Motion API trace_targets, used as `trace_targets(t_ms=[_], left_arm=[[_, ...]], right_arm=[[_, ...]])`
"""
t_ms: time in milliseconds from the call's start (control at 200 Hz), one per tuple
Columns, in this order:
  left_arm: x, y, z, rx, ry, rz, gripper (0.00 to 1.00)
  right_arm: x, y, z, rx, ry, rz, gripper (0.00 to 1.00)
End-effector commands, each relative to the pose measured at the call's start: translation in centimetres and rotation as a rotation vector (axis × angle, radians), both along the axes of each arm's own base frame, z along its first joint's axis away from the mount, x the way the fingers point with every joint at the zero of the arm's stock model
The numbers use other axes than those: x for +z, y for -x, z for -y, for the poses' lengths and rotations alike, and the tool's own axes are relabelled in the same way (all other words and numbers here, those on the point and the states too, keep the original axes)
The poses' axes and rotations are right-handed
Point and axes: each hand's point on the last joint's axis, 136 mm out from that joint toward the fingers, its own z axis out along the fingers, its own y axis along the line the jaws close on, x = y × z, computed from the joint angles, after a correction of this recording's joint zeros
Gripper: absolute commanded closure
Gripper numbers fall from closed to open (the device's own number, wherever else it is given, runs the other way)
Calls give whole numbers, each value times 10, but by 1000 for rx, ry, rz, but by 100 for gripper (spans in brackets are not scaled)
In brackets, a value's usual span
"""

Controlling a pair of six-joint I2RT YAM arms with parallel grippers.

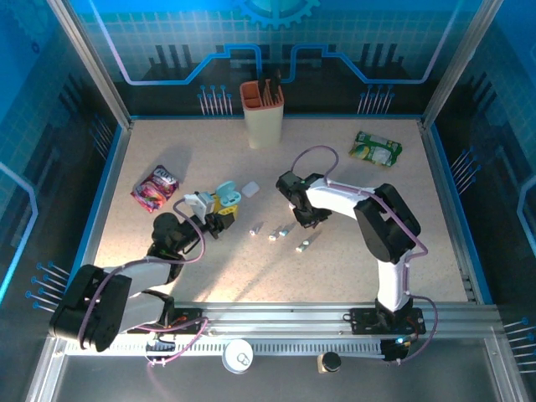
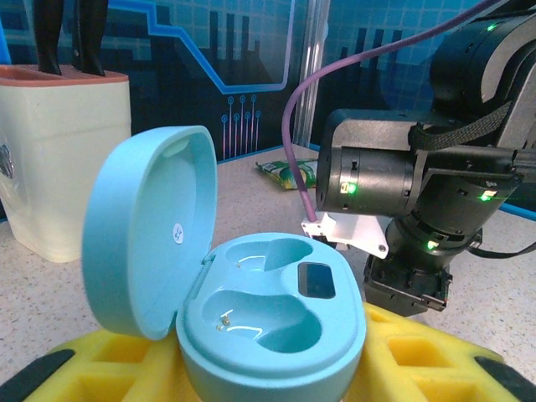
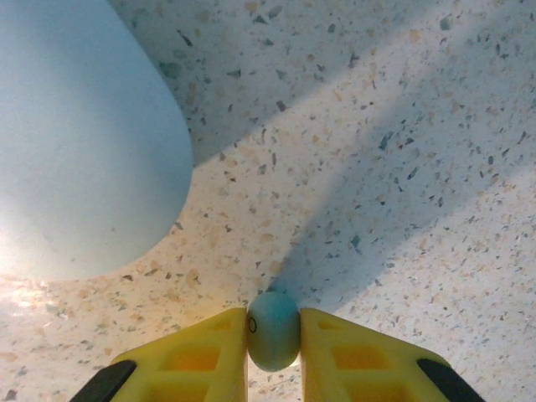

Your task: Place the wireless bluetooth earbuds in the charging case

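The charging case (image 2: 276, 327), pale blue, stands with its lid up on the left and both wells empty. My left gripper (image 2: 270, 373) is shut on its base, a yellow finger (image 2: 419, 360) on each side. From above, the case (image 1: 228, 193) and left gripper (image 1: 224, 208) lie left of centre. My right gripper (image 3: 273, 339) is shut on a pale blue earbud (image 3: 273, 329), down at the speckled tabletop. In the top view the right gripper (image 1: 302, 220) points down just right of four loose earbuds (image 1: 276, 235) lying in a row.
A beige holder (image 1: 262, 115) with an orange rim stands at the back centre. A green packet (image 1: 375, 148) lies back right and a pink packet (image 1: 156, 186) at the left. A small white case (image 1: 249, 191) sits beside the blue one. A blurred pale rounded shape (image 3: 75, 142) lies close to the right gripper.
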Motion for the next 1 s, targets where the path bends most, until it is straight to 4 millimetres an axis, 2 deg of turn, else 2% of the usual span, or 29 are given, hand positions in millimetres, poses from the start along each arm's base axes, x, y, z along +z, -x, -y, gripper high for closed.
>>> trace_targets(t_ms=[0,120,265,465,705,850,996], left_arm=[[13,1,5,-43,16,49,59],[14,0,13,-69,24,55,59],[13,0,34,-106,16,73,59],[13,-7,62,-144,11,78,59],[14,-15,99,-203,-14,99,60],[14,-16,119,-254,-15,106,60],[9,-12,134,-288,-36,120,60]], right_arm=[[17,1,-3,-39,-128,33,81],[31,3,-6,-81,-283,55,82],[53,8,-13,-142,-545,77,82],[95,20,-11,-207,-826,129,81],[144,44,-12,-215,-1025,161,80],[175,53,-22,-173,-1119,204,80],[193,61,-41,-114,-1171,209,80]])
